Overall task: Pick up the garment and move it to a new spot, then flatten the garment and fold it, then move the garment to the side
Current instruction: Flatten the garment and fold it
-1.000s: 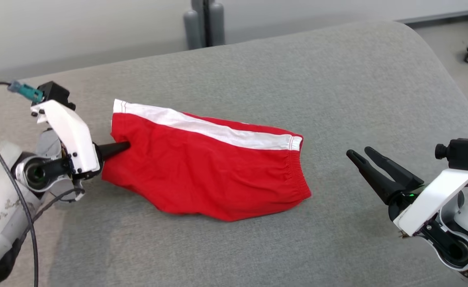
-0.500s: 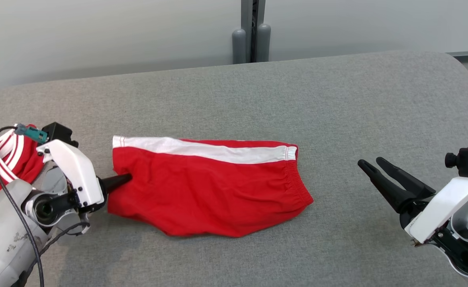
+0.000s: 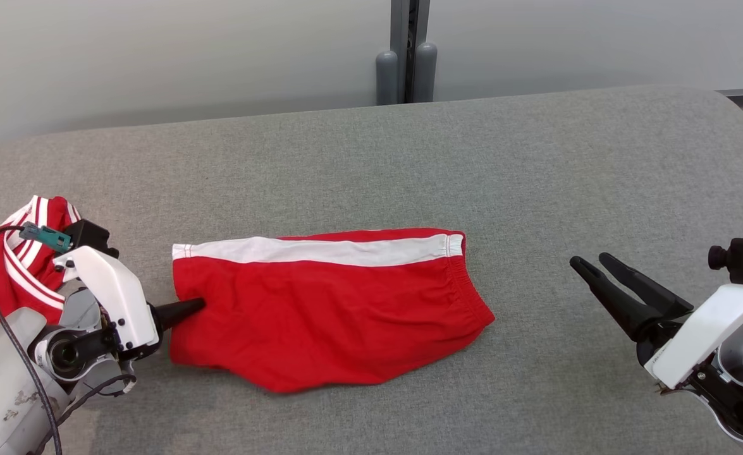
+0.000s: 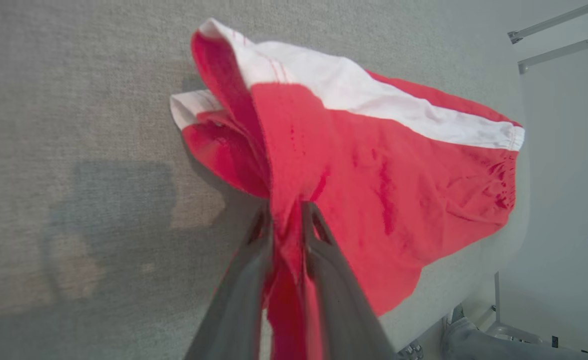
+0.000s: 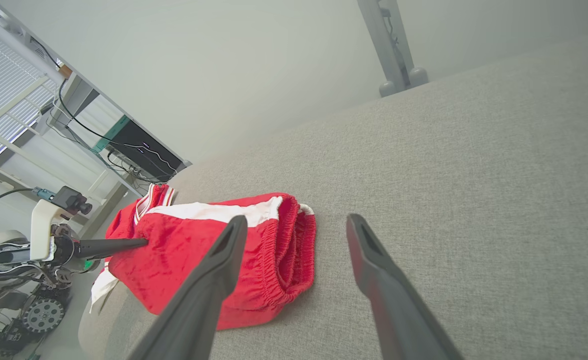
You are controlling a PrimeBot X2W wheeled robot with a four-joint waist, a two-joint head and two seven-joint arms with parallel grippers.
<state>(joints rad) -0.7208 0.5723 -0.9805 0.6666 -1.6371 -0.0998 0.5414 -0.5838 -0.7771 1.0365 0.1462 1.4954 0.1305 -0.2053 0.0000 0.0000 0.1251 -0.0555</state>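
The garment, red shorts with a white side stripe, lies folded on the grey padded table, waistband toward the right. My left gripper is starting to open on the shorts' left hem; in the left wrist view the red cloth is still between the two fingers. My right gripper stands open at the lower right, apart from the shorts and holding nothing. From the right wrist view the elastic waistband sits just beyond the left finger.
A second red garment with white stripes lies bunched at the table's left edge behind my left arm. A grey post stands behind the table's far edge. The table's right half is bare cloth. A wheeled base shows on the floor.
The head camera has turned and tilted, bringing the striped red garment at the left into view. The shorts now lie flatter and lower in the picture, their left hem still between my left gripper's fingers.
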